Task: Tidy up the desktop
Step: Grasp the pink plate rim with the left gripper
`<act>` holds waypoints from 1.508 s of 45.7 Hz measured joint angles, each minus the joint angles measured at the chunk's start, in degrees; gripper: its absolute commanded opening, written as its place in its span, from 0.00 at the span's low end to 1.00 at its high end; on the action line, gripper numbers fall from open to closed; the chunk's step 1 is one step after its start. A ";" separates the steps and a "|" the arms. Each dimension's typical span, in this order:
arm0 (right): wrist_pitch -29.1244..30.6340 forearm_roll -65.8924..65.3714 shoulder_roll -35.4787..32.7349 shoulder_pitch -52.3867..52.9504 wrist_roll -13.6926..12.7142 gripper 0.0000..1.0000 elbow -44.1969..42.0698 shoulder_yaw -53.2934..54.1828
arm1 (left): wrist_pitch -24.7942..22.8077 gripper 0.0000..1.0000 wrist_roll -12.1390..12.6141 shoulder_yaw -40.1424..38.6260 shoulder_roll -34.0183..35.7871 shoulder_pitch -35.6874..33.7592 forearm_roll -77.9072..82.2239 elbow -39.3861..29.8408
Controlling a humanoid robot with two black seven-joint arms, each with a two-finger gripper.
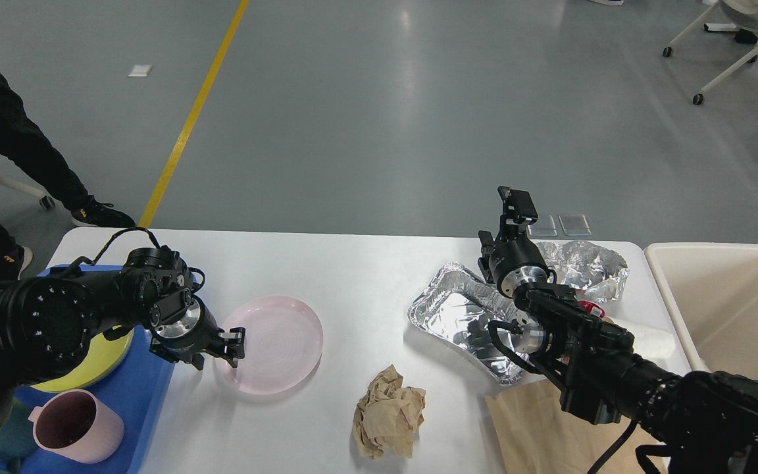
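The white desktop (pixel 353 270) holds a pink plate (pixel 280 342), a crumpled brown paper ball (pixel 389 411), a foil tray (pixel 451 309), crumpled foil (pixel 583 263) and a flat brown paper bag (pixel 530 428). My left gripper (pixel 234 347) is low at the pink plate's left rim, its fingers apart with the rim at them. My right gripper (pixel 516 205) is raised above the foil tray's far side; it is dark and its fingers cannot be told apart.
A blue tray (pixel 142 401) at the left edge carries a yellow-green plate (pixel 89 368) and a pink mug (pixel 76 424). A cream bin (pixel 734 303) stands right of the table. A person (pixel 4 131) stands at the far left. A white object (pixel 649 339) lies behind my right arm.
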 measured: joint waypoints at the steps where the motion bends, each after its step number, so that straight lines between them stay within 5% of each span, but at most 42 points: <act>1: 0.00 0.00 0.00 0.00 0.00 1.00 0.00 0.00 | -0.13 0.37 0.00 -0.12 0.00 0.00 0.00 0.00; 6: 0.00 0.00 0.00 0.00 0.00 1.00 0.00 0.00 | -1.34 0.22 0.00 -0.34 0.01 0.00 0.00 -0.06; 22: 0.00 0.00 0.00 0.00 0.00 1.00 0.00 0.00 | -3.65 0.20 -0.09 -0.41 0.00 0.37 0.00 -0.10; 30: 0.00 0.00 0.00 0.00 0.00 1.00 0.00 0.00 | -3.66 0.00 -0.09 -0.45 0.00 0.52 0.00 -0.10; 52: 0.00 0.00 0.00 0.00 0.00 1.00 0.00 0.00 | -5.18 0.00 0.38 -0.34 0.37 -0.38 0.02 -0.17; 69: 0.00 0.00 0.00 0.00 0.00 1.00 0.00 0.00 | -14.61 0.00 0.27 -0.43 4.24 -9.26 0.03 -0.90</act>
